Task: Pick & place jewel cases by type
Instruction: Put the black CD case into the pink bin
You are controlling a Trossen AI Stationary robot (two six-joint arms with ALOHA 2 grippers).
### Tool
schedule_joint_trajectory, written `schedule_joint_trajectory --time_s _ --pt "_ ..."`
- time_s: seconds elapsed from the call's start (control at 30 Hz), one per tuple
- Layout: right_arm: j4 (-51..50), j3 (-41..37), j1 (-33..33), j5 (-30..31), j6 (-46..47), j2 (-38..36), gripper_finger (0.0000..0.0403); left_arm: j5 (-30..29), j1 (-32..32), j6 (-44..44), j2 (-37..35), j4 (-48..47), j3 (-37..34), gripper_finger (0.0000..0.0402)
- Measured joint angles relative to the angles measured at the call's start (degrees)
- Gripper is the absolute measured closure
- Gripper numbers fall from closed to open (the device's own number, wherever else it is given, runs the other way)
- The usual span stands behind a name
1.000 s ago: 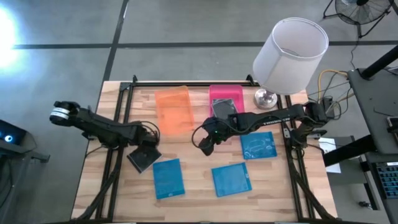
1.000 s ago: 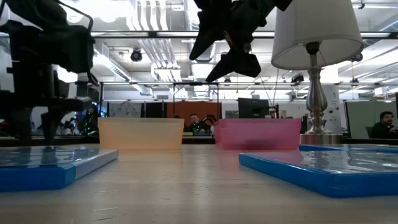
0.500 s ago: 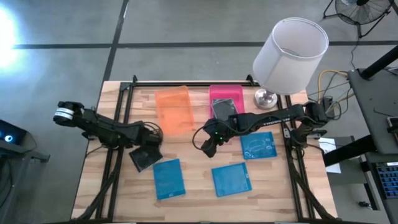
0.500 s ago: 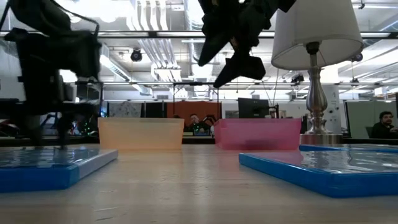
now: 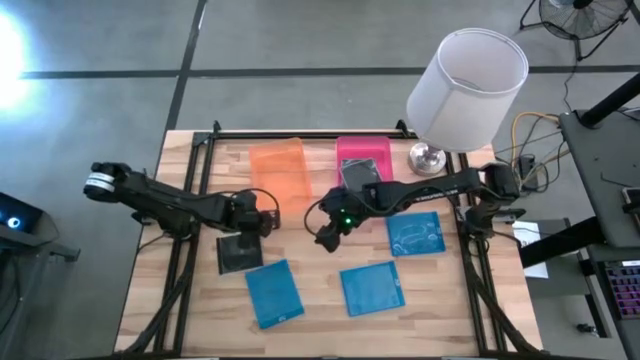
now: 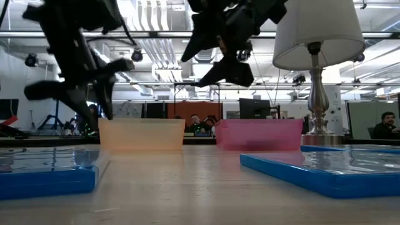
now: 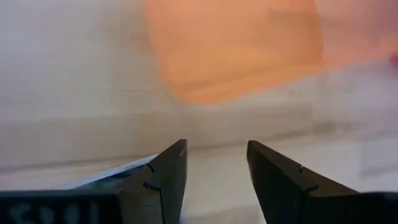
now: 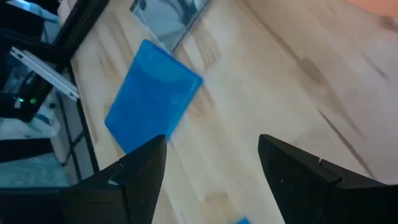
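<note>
A dark grey jewel case [image 5: 240,252] lies flat on the table, just toward the near edge from my open left gripper [image 5: 262,218], which hovers off it and faces the orange tray [image 7: 236,46]. Three blue jewel cases lie flat: one [image 5: 274,293] near the dark one, one [image 5: 372,288] at the middle near side, one [image 5: 417,234] at the right. Another dark case [image 5: 360,172] rests inside the pink tray [image 5: 362,148]. My right gripper [image 5: 325,238] hangs open above bare wood at the table's middle; its wrist view shows a blue case [image 8: 152,93] and the dark case [image 8: 168,15].
The orange tray [image 5: 278,175] and the pink tray stand side by side at the table's far side. A lamp with a white shade [image 5: 467,75] and a metal base [image 5: 427,158] stands at the far right corner. Black frame rails [image 5: 185,260] run along both table sides.
My left gripper has risen off the dark case and moved right, to the near side of the orange tray. The dark case has turned about and now lies squarer to the table. The nearby blue case has turned slightly. My right gripper has stayed roughly in place.
</note>
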Motion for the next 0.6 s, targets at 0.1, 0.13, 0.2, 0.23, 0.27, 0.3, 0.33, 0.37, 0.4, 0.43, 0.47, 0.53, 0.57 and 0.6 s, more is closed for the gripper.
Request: schedule_joint_trajectory --time_s 0.1,0.13,0.2,0.23,0.27,0.3,0.33,0.37,0.4,0.43,0.47,0.53,0.57,0.6 --pt "4.17 0.00 0.23 -0.77 0.12 1.48 0.0154 1.89 -1.95 11.29 -0.23 -5.75 4.46 0.0251" --pt "4.51 0.00 0.25 -1.60 -0.23 1.85 0.0154 4.04 -2.74 15.47 -0.22 -7.82 5.82 0.0251" --pt "5.54 0.00 0.27 -3.12 -1.75 2.75 0.0154 11.00 -4.26 21.74 0.51 -13.91 7.76 0.0251" --pt "5.01 0.00 0.31 -3.43 -2.60 3.08 0.0154 14.60 -5.13 23.35 1.00 -17.51 8.32 0.0251" --pt "4.55 0.00 0.32 -3.57 -3.37 3.34 0.0154 18.07 -6.10 24.41 1.42 -20.15 8.56 0.0251" --pt "4.33 0.00 0.32 -3.62 -4.27 3.49 0.0154 21.01 -7.14 25.48 1.76 -22.21 8.69 0.0251" --pt "3.83 0.00 0.32 -3.63 -4.98 3.70 0.0155 23.35 -8.22 26.49 2.05 -23.74 8.62 0.0251" --pt "3.27 0.00 0.30 -3.63 -5.66 3.84 0.0156 25.14 -9.39 27.09 2.20 -24.59 8.11 0.0251" --pt "2.92 0.00 0.28 -3.62 -6.06 4.04 0.0157 26.75 -10.57 27.47 2.44 -25.19 7.39 0.0251" --pt "2.55 0.00 0.27 -3.60 -6.37 4.15 0.0158 28.38 -11.58 28.12 2.84 -25.38 6.67 0.0251" --pt "2.15 -0.02 0.27 -3.54 -6.81 4.21 0.0160 29.95 -12.37 28.39 3.44 -25.58 6.30 0.0251" --pt "2.20 -0.07 0.27 -3.49 -7.56 4.21 0.0162 32.94 -13.92 30.16 4.46 -25.71 5.91 0.0251" --pt "2.32 -0.06 0.27 -3.49 -7.73 4.20 0.0163 34.07 -14.76 31.19 5.06 -25.93 5.63 0.0251" --pt "2.30 -0.04 0.27 -3.49 -7.81 4.18 0.0164 35.04 -15.43 32.60 5.75 -26.08 5.30 0.0251"
